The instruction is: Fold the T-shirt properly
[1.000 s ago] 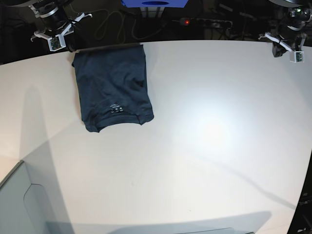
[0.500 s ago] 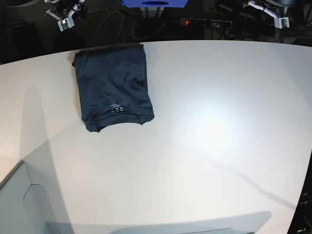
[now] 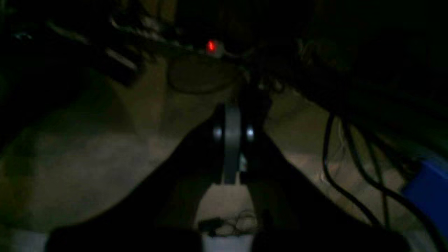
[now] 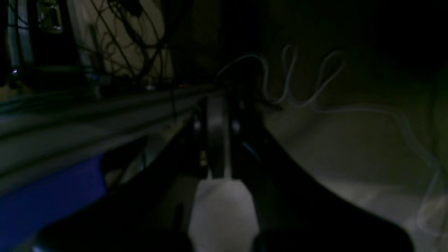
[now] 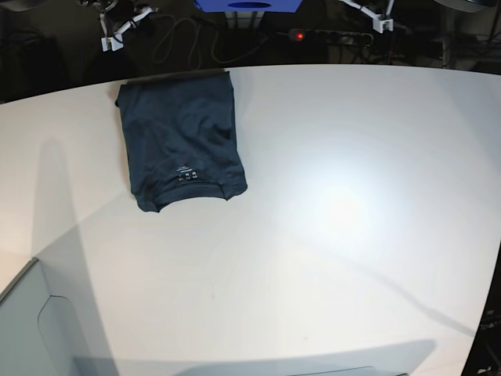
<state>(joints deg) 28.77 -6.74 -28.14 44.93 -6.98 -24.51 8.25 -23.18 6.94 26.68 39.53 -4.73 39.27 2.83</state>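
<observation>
The dark navy T-shirt (image 5: 182,141) lies folded into a compact rectangle at the back left of the white table (image 5: 352,204), its pale label facing the front. Both arms are pulled back beyond the table's far edge, well away from the T-shirt. My right gripper (image 5: 119,30) hangs above the dark floor behind the T-shirt, and in the right wrist view it (image 4: 216,112) is shut with nothing in it. My left gripper (image 5: 374,16) is at the top right of centre; the left wrist view shows it (image 3: 232,119) shut and holding nothing.
A blue box (image 5: 249,5) stands behind the table's far edge. Beside it lie a power strip with a red light (image 5: 300,35) and loose cables (image 5: 184,35). A grey panel (image 5: 31,329) fills the front left corner.
Both arms have drawn back and up from the table's far corners, moving inward along the top edge. The T-shirt has not moved.
</observation>
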